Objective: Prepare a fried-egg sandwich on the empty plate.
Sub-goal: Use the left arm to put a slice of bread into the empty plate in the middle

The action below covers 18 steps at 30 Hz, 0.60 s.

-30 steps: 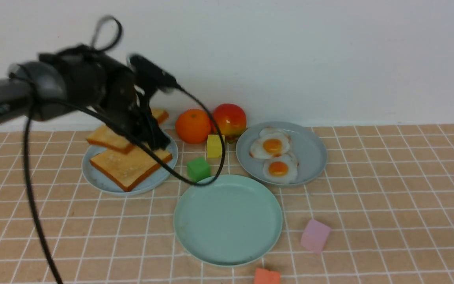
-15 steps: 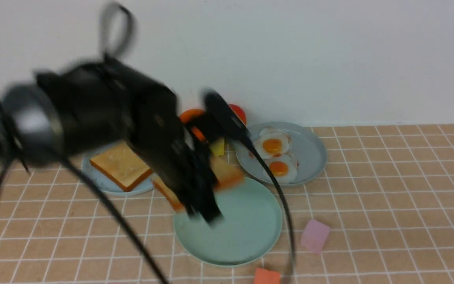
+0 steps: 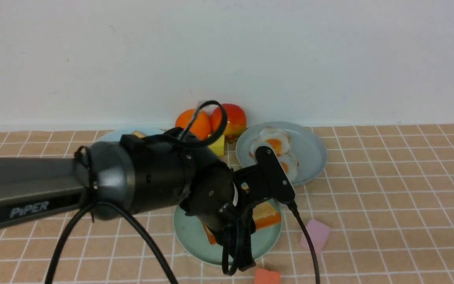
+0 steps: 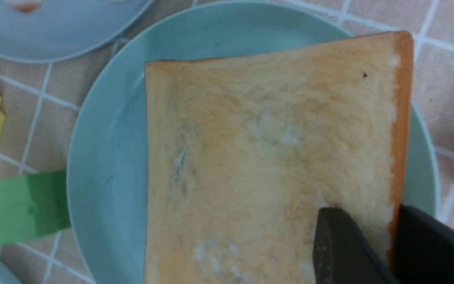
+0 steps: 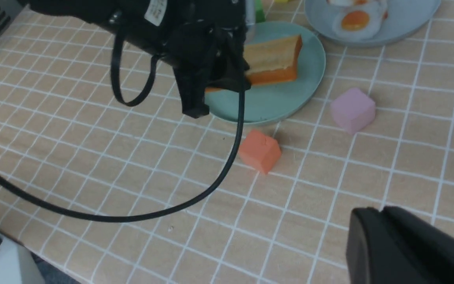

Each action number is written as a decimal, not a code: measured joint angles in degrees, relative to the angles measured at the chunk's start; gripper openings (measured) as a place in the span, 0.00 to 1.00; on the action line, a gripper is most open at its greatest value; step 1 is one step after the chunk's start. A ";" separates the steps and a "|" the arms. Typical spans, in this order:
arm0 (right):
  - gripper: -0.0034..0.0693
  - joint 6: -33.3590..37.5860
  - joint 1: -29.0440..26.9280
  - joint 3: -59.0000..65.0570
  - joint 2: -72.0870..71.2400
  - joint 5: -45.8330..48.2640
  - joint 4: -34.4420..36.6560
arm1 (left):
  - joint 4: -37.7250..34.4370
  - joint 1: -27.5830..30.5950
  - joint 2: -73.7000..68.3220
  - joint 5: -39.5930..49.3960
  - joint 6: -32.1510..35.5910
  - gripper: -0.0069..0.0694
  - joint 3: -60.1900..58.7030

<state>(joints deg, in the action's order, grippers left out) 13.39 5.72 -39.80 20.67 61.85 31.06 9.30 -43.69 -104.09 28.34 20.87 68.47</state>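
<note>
My left gripper (image 4: pixel 369 215) is shut on the edge of a golden toast slice (image 4: pixel 258 157) with an orange-brown crust. It holds the slice low over the teal-green empty plate (image 3: pixel 195 236). From the front, the left arm covers most of the toast (image 3: pixel 266 215) and the plate. In the right wrist view the toast (image 5: pixel 274 59) sits tilted above the plate (image 5: pixel 282 102); whether the two touch I cannot tell. Two fried eggs (image 3: pixel 278 146) lie on a grey-blue plate (image 3: pixel 309 150) behind. My right gripper (image 5: pixel 373 215) hovers shut and empty above the tablecloth, nearer the front.
An orange (image 3: pixel 193 122) and a red fruit (image 3: pixel 233 116) stand by the wall. A pale blue plate rim (image 3: pixel 112 134) shows behind the left arm. Around the teal plate lie foam blocks: yellow (image 3: pixel 217 146), pink (image 3: pixel 315 232), orange-red (image 3: pixel 266 276) and green (image 4: pixel 22 205). A black cable (image 5: pixel 227 169) trails from the left arm.
The left arm swung from the pale blue plate at the back left to the teal plate, carrying a toast slice. It has come down lower over that plate.
</note>
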 joint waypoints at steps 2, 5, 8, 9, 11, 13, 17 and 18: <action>0.13 0.00 0.00 0.00 0.00 0.11 0.06 | 0.71 0.00 -0.76 -0.20 -0.04 0.31 0.00; 0.15 0.00 0.00 0.00 0.00 1.32 0.06 | 2.87 0.00 -2.45 -0.34 -0.56 0.31 0.00; 0.19 0.00 0.00 0.00 0.00 2.51 0.06 | 3.73 0.00 -2.92 -0.29 -2.28 0.31 0.00; 0.20 0.00 0.00 0.00 0.00 2.59 0.06 | 3.73 0.00 -2.92 -0.29 -2.40 0.31 0.00; 0.26 0.00 0.00 0.00 0.00 2.85 0.06 | 4.38 0.00 -2.92 -0.23 -3.65 0.35 0.00; 0.33 0.00 0.00 0.00 0.00 2.99 0.06 | 4.86 0.00 -2.92 0.05 -4.11 0.42 0.00; 0.48 0.00 0.00 0.00 0.00 2.99 0.06 | 4.81 0.00 -2.73 1.46 -4.43 0.59 0.00; 0.49 0.00 0.00 0.00 0.00 3.01 0.06 | 4.68 0.00 -2.67 1.57 -4.43 0.60 0.00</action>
<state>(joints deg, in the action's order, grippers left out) 13.39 5.72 -39.80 20.67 64.86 31.12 13.98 -43.69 -106.76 29.91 16.44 68.47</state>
